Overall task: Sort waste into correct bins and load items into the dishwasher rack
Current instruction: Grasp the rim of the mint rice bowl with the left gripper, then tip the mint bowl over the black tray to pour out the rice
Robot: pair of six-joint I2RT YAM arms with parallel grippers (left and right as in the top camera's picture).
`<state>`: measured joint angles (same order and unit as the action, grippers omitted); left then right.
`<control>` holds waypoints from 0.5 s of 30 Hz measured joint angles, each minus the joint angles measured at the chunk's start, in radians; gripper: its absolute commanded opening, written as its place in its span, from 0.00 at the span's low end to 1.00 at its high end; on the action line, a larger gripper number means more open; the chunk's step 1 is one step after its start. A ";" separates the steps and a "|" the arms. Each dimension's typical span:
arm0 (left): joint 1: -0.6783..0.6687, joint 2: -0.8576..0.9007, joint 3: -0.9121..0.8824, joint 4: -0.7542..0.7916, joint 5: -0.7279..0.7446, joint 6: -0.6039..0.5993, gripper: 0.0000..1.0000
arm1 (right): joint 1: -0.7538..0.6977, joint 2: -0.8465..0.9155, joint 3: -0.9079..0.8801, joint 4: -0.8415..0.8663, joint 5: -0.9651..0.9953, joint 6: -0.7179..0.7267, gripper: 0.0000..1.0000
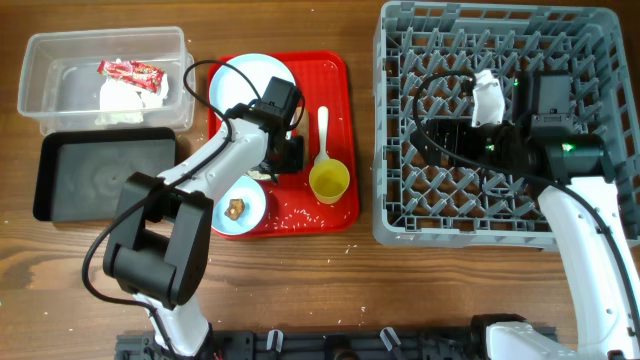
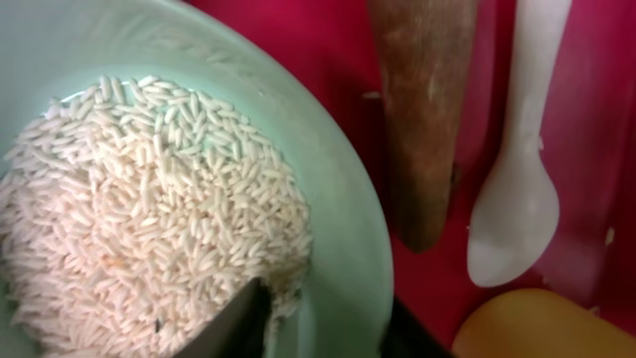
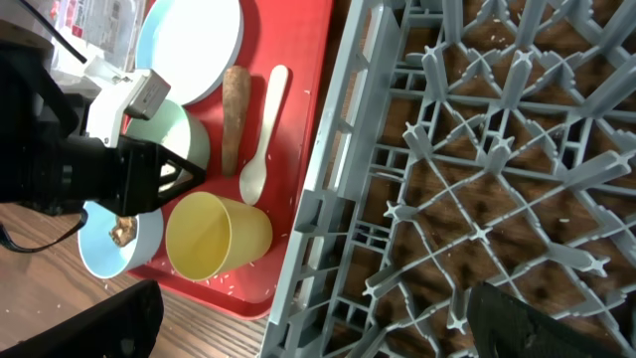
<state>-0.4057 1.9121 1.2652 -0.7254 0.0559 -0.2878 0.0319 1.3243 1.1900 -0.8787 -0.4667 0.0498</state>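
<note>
My left gripper [image 1: 287,152] is closing on the rim of a pale bowl [image 2: 343,189] full of white rice [image 2: 149,199] on the red tray; one finger is inside it, one outside. A brown stick [image 2: 422,109], a white spoon [image 1: 322,135] and a yellow cup [image 1: 329,182] lie just right of it. The pale blue plate [image 1: 245,85] is behind, and a second bowl [image 1: 235,210] holding a brown lump is in front. My right gripper [image 3: 318,333] is open and empty over the grey rack [image 1: 390,150].
The clear tub [image 1: 40,95] at the far left holds a red wrapper [image 1: 130,71] and a white napkin [image 1: 125,100]. The black tray [image 1: 100,175] lies in front of it. Loose rice grains dot the red tray [image 1: 330,215].
</note>
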 measured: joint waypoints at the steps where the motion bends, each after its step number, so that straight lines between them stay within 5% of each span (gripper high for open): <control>1: 0.000 0.000 0.000 0.009 0.000 -0.002 0.04 | 0.000 0.000 0.000 0.000 0.000 0.005 1.00; 7: -0.001 -0.007 0.008 0.021 -0.037 -0.003 0.04 | 0.000 0.000 0.000 0.000 0.000 0.018 1.00; 15: 0.009 -0.006 0.243 -0.206 0.087 -0.019 0.04 | 0.000 0.000 0.000 -0.001 0.000 0.018 1.00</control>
<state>-0.3969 1.9057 1.5085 -0.9314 0.1432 -0.3065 0.0319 1.3243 1.1900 -0.8799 -0.4667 0.0677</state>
